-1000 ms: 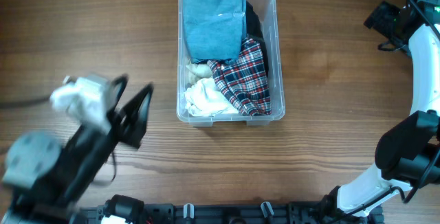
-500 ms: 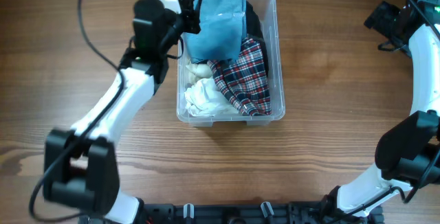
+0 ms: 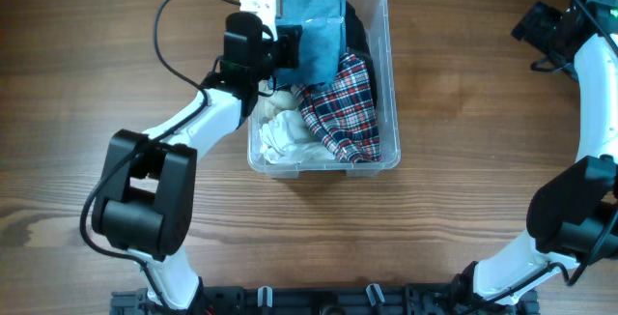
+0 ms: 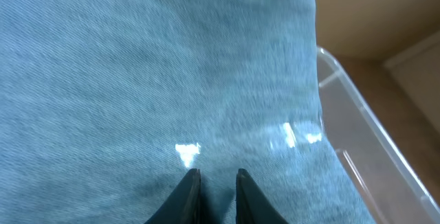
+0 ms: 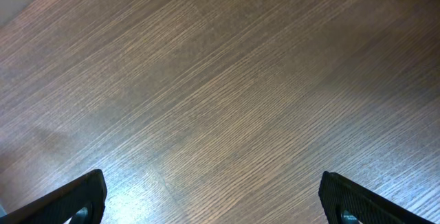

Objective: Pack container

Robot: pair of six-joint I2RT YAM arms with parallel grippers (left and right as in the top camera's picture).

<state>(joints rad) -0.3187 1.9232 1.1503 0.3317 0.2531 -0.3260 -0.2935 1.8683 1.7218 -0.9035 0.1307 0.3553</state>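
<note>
The left arm (image 3: 183, 136) reaches from the near left edge of the counter (image 3: 463, 112) up to the left rim of the container (image 3: 391, 83), which sits at the middle of the far side. The left hand (image 4: 214, 183) hangs over the folded blue cloth (image 3: 304, 11) at the container's far end, fingers drawn narrow with only a sliver between the tips. I cannot tell whether they touch the cloth. Nearer in the container lie a white cloth (image 3: 285, 136) on the left and a red plaid cloth (image 3: 346, 102) on the right. Far to the right, well apart from the container, the right hand (image 5: 214, 196) is spread wide over bare wood.
</note>
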